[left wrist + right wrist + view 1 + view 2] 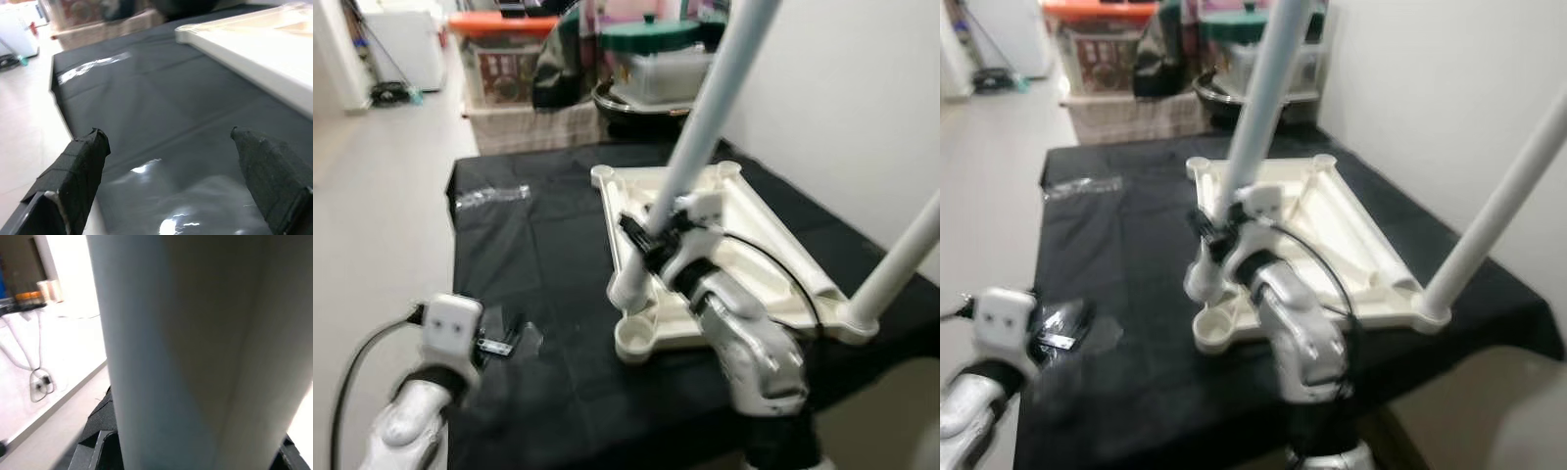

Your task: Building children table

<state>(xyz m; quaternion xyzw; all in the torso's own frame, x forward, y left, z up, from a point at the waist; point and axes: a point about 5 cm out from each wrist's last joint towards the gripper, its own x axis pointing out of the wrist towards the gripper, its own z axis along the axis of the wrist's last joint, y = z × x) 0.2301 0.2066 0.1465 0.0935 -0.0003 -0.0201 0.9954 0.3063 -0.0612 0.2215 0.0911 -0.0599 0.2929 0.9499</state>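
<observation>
We see a cream tabletop (744, 245) lying upside down on a black cloth (548, 264) that covers a stand, with the white wall at 3 o'clock. One pale leg (901, 259) stands in the tabletop's near corner at 4 o'clock, tilting up and outward. The near corner at 6 o'clock shows an open round socket (634, 338).

Our right gripper (651, 245) is clamped on a second leg (705, 117), low on the tube, close to its foot. That leg slants up toward 1 o'clock, and its foot hangs in the air above the tabletop's left rim, just beyond the open socket and not in it. In the right wrist view the leg's pale surface (186, 347) sits right against the camera, between the black fingers.

Our left gripper (171, 161) hovers low at 7 o'clock over the near edge of the cloth, its fingers (78, 169) spread wide with nothing between them. Under it we make out clear wrap (514, 338) lying on the cloth, and a second scrap of wrap (492, 196) lies at 11 o'clock near the far left corner.

Beyond the stand, at 12 o'clock, are bins (504, 54) with orange and green lids and a dark pot (636, 108).
</observation>
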